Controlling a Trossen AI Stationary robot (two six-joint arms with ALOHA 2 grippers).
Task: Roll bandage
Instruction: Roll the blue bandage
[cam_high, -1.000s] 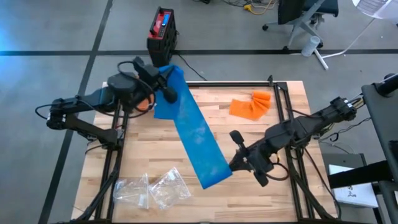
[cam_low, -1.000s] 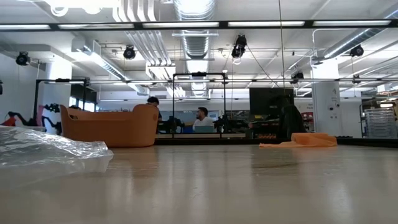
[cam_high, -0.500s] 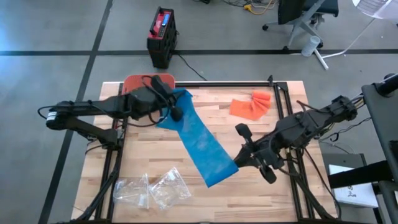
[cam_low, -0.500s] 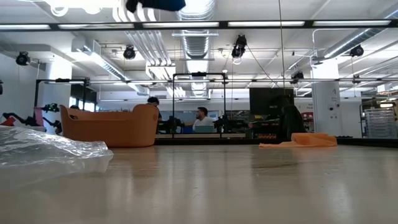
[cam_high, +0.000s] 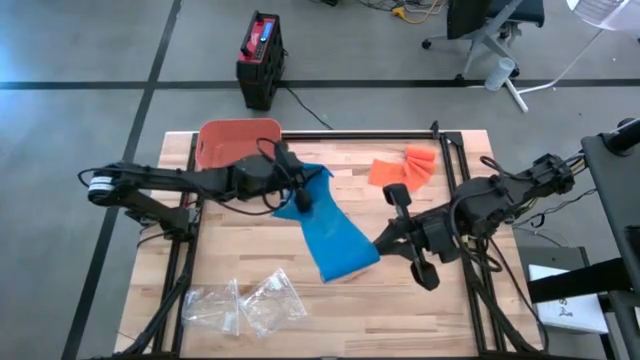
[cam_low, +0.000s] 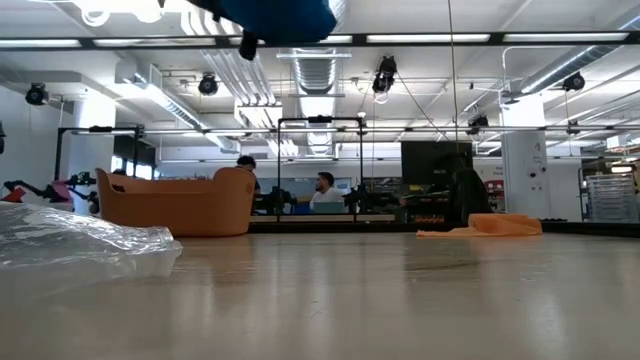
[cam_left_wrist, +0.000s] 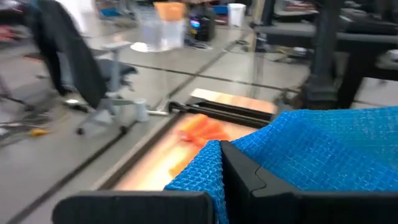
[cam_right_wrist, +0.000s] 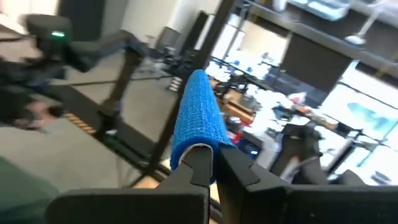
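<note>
Blue mesh bandage (cam_high: 330, 225) (creased, sagging), pinched between left gripper (cam_high: 303, 196) and right gripper (cam_high: 383, 245), above wooden table (cam_high: 400, 310)

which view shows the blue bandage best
The high view: the whole blue bandage shows, stretched above the table between the left end effector and the right end effector. The low view catches only a scrap at the top edge; each wrist view shows just the pinched end.

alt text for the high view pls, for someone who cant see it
Two dark robot arms hold a blue bandage above a wooden table, the left gripper and right gripper each shut on one end. An orange cloth, clear bags and a red tub sit nearby.
</note>
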